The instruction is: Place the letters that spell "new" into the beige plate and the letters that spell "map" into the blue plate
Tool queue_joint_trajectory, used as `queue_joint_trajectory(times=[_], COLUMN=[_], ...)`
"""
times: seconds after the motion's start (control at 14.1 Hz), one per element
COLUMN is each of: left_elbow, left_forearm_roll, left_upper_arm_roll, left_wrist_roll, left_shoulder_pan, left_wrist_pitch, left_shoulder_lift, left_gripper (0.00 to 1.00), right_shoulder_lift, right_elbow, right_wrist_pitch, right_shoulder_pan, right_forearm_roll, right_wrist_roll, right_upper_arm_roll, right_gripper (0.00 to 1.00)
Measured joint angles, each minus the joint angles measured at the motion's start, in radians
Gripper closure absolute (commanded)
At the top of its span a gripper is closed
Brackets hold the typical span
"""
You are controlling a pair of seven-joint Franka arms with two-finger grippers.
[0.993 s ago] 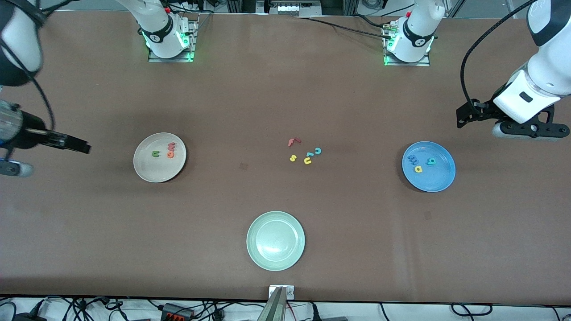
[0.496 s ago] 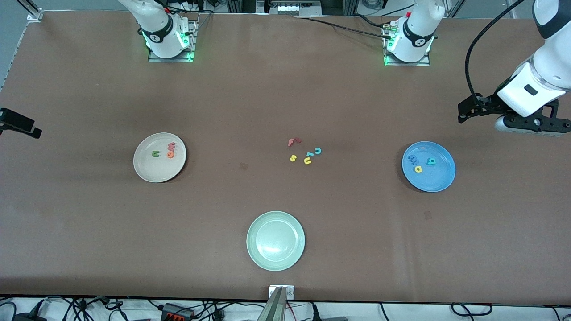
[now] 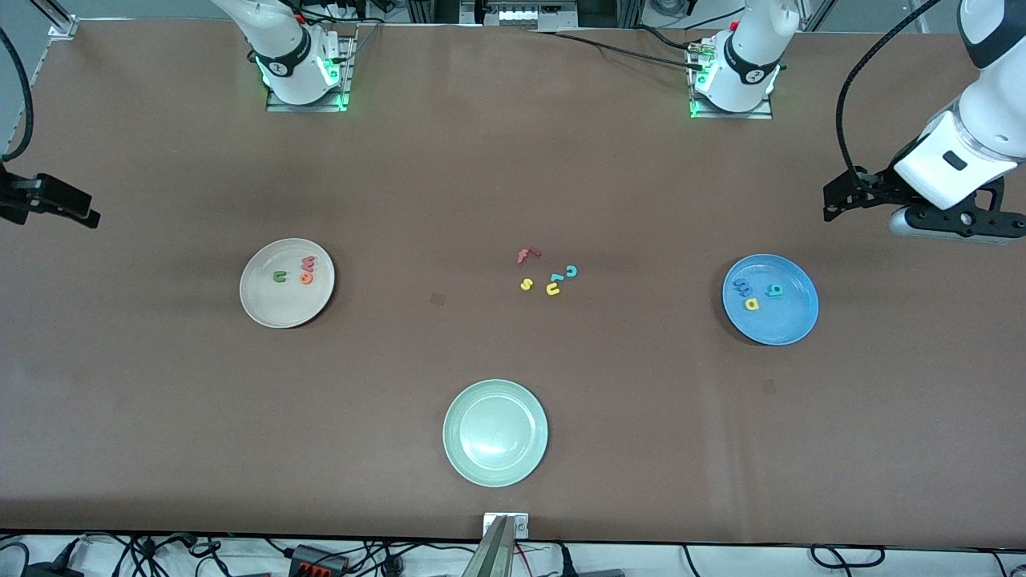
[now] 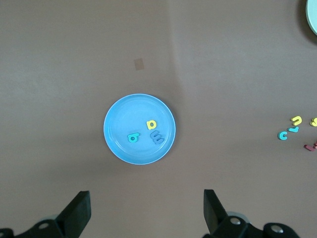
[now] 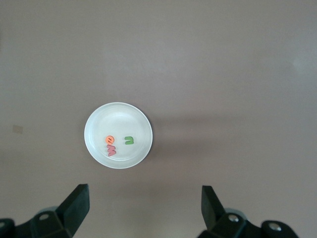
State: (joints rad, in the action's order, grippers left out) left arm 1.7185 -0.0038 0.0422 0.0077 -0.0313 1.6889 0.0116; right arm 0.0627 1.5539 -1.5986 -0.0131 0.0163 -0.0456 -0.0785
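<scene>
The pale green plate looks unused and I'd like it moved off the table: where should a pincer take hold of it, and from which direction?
Grip the pale green plate by its raised rim, coming down from above with one finger inside and one outside. It lies flat, shallow and wide, probably too wide to span whole. The edge nearest the front camera looks easiest, since nothing lies beside it there.

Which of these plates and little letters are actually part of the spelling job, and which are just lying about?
Part of the job:
beige plate holding green n, orange e, red w
blue plate holding blue m, yellow a, teal p

Lying about:
pale green plate
loose letters mid-table
</scene>
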Motion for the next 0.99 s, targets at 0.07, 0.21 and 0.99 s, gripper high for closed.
queue_joint_trajectory(times=[0.07,0.21,0.99], left_elbow=[0.000,0.000,0.000], left_forearm_roll=[0.000,0.000,0.000], left_upper_arm_roll=[0.000,0.000,0.000], left_wrist_roll=[0.000,0.000,0.000], left_shoulder_pan=[0.000,0.000,-0.001], left_wrist_pitch=[0.000,0.000,0.000], left_shoulder_lift=[0.000,0.000,0.000], left_gripper=[0.00,0.00,0.00], right_shoulder_lift=[-0.035,-0.088,-0.106], right_elbow=[0.046,0.106,0.133], right_wrist_pitch=[-0.011,-0.016,-0.026], right_shoulder_pan=[-0.001,0.000,0.002], right_forearm_roll=[0.000,0.002,0.002], right_wrist_roll=[0.000,0.000,0.000], right_upper_arm_roll=[-0.003,-0.003,0.002], right_gripper=[0.00,0.00,0.00])
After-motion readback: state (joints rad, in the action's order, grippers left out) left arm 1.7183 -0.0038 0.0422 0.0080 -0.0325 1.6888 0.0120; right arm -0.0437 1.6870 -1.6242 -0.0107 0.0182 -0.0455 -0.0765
